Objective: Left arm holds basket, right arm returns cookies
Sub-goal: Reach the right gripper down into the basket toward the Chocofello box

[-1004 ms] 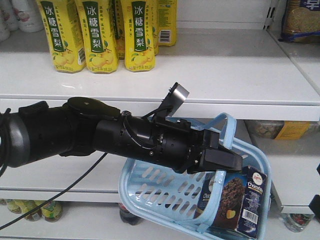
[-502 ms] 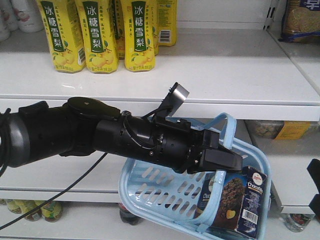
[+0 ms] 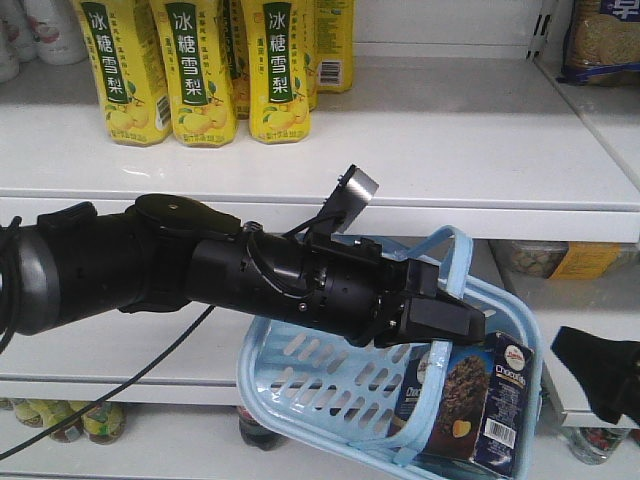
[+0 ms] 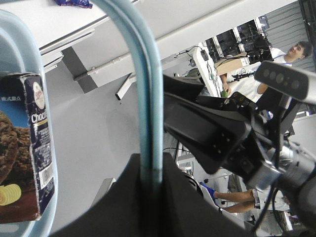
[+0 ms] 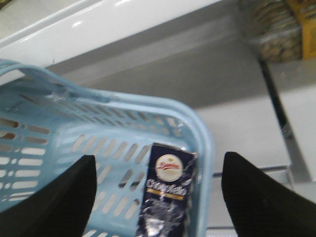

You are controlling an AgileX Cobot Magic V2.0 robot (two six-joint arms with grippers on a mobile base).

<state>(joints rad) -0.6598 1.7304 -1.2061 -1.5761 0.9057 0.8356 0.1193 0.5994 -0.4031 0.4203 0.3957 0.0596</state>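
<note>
My left arm [image 3: 180,265] reaches across in front of the basket [image 3: 300,375]. My left claw [image 3: 440,318] is clamped on 1 of the basket's 2 loop handles [image 4: 148,98]. In the left wrist view, the blue handle runs straight down into the slot between my dark pads. The basket hangs tilted from that grip.

The cookie box [image 3: 480,400] stands upright inside the basket, against its right end wall. Its cookie picture and white barcode label face the front camera.

My right claw [image 5: 158,157] is spread wide. Its 2 black fingers [image 5: 54,195] sit at the 2 lower corners of the right wrist view. The top of the cookie box, with its round white logo, shows in the gap between them. Both fingers are apart from the box and from the basket's rim. In the front view this claw shows as a dark shape just right of the basket, at about the height of the box and not touching it.

Above the basket, a white shelf [image 3: 450,140] carries yellow drink cartons [image 3: 200,70], which stand up and to the basket's left.
</note>
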